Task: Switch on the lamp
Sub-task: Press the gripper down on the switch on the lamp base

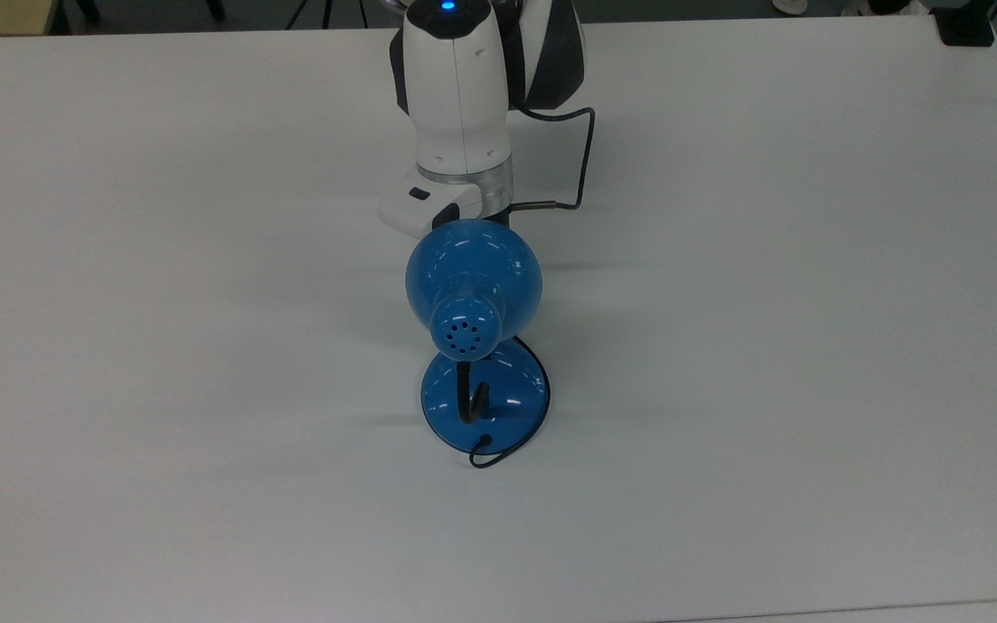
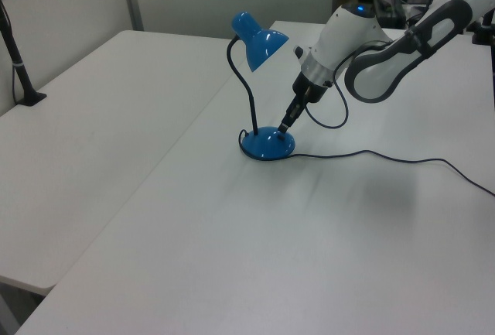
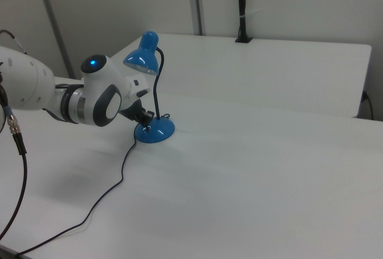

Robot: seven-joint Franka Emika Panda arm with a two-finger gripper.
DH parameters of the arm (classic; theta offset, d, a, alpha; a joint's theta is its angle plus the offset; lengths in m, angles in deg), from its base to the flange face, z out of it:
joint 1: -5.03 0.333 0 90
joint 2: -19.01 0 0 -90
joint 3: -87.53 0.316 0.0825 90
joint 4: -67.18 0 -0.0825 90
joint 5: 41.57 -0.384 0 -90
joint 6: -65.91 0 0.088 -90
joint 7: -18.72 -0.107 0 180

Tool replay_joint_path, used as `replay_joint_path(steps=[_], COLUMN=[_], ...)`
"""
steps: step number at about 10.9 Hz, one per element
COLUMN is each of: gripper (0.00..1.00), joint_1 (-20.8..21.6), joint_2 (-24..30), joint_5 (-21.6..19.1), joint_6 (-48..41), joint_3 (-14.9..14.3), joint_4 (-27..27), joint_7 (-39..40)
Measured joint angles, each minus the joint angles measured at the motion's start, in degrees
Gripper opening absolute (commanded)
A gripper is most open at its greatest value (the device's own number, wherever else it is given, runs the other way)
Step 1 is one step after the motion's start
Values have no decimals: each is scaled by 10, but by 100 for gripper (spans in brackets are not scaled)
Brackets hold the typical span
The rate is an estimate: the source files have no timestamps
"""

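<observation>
Top view looks straight down on the lamp [image 1: 473,285] standing near the middle of the white surface [image 1: 767,346], its shade covering part of the round base [image 1: 516,402] and hiding everything at the end of the arm [image 1: 455,95], though the black cable looping off the wrist is in plain sight. From this side I can see the vent holes on the cap of the shade, the black neck [image 1: 466,394] curling up off the base, and a short loop of cord [image 1: 488,456] at the base's near edge. Left view gives the better look: the lamp [image 2: 257,41] stands upright, neck [image 2: 246,87] bowing up from the base [image 2: 267,145] to the shade, and the gripper [image 2: 285,124] angles down from the left view's right, its dark tip right at the top of the base on the side toward the arm [image 2: 348,37]. The tip looks to be touching the base, though I cannot be sure of contact. It reads as one narrow black point, and I cannot tell whether the fingers are together or parted. The cord [image 2: 387,157] trails from the base across the surface [image 2: 232,258] toward the left view's right edge, where it is cut off. Right view has the arm's bulk [image 3: 99,97] in front of the gripper [image 3: 145,117], leaving a dark bit beside the base [image 3: 157,131]; the cord [image 3: 114,187] winds toward the lower left corner. The shade's inside looks pale here, but whether the bulb is lit I cannot say.
</observation>
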Motion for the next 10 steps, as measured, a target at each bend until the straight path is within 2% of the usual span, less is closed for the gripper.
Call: replay_joint_path(steps=[10], gripper=[3], joint_1=[0], joint_2=[-19], joint_5=[18], joint_6=[34], joint_3=[0], joint_4=[0], joint_7=[0])
